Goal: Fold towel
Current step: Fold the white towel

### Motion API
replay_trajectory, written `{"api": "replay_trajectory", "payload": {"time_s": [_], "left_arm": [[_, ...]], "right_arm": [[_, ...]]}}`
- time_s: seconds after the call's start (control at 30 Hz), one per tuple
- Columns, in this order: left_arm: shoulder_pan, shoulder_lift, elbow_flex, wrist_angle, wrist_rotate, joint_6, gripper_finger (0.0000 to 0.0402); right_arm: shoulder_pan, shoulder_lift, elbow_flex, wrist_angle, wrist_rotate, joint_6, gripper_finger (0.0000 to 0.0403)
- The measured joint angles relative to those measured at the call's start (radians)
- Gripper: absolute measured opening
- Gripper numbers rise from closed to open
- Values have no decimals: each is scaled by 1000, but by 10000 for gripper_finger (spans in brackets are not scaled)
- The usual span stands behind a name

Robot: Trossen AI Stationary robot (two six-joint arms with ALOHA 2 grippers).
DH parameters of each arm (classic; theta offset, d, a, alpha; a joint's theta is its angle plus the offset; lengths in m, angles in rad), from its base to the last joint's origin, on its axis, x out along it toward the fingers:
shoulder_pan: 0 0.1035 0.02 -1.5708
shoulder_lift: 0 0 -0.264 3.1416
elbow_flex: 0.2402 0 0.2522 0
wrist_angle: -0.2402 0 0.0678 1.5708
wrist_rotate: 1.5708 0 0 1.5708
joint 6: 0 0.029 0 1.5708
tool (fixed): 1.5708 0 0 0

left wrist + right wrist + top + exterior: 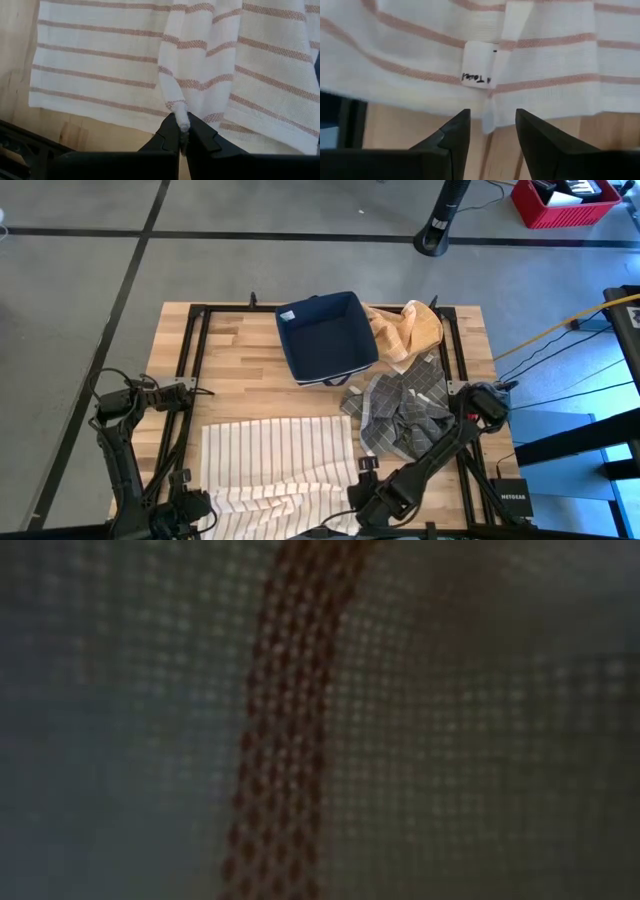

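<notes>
Striped towel (pixel 278 462): white woven cloth with thin reddish-brown stripes, spread on the near half of the wooden table (pixel 235 370), middle bunched and lifted into folds. Small white label (pixel 478 71) with dark handwriting at the hem.

Left gripper (pixel 180 136): partway along the towel's left edge, dark fingers pressed together on a rolled pinch of fabric.

Right gripper (pixel 492 125): at the towel's right edge, pointed fingers parted, end of a raised fold between them, grip not confirmed.

Elsewhere: dark blue square fabric bin (pixel 326 337), grey checked cloth (pixel 402 409), crumpled tan cloth (pixel 407 330). Low view filled by blurred weave.
</notes>
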Motion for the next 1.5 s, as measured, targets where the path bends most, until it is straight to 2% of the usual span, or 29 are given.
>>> {"api": "replay_trajectory", "payload": {"time_s": [0.2,0.5,0.77,0.87,1.03,1.17,1.37,1.5], "left_arm": [[-1,0,0,0,0,1,2],[-1,0,0,-1,0,1,2],[0,0,0,-2,0,0,2],[0,0,0,-3,-1,-1,2],[-12,-11,9,-105,-10,-90,2],[-48,-22,62,-249,-43,-218,2],[-68,-71,43,-247,-50,-257,2],[-57,-73,-8,-245,-44,-228,2]], "right_arm": [[0,2,0,18,20,-11,149],[-6,13,0,26,26,-17,74],[-5,14,0,21,25,-11,36],[-5,14,0,20,33,-22,11],[-5,-8,11,-27,110,-21,6],[-5,-47,86,-151,245,-24,5],[-40,-83,171,-326,452,-66,3],[-111,-84,163,-364,458,-79,2]]}}
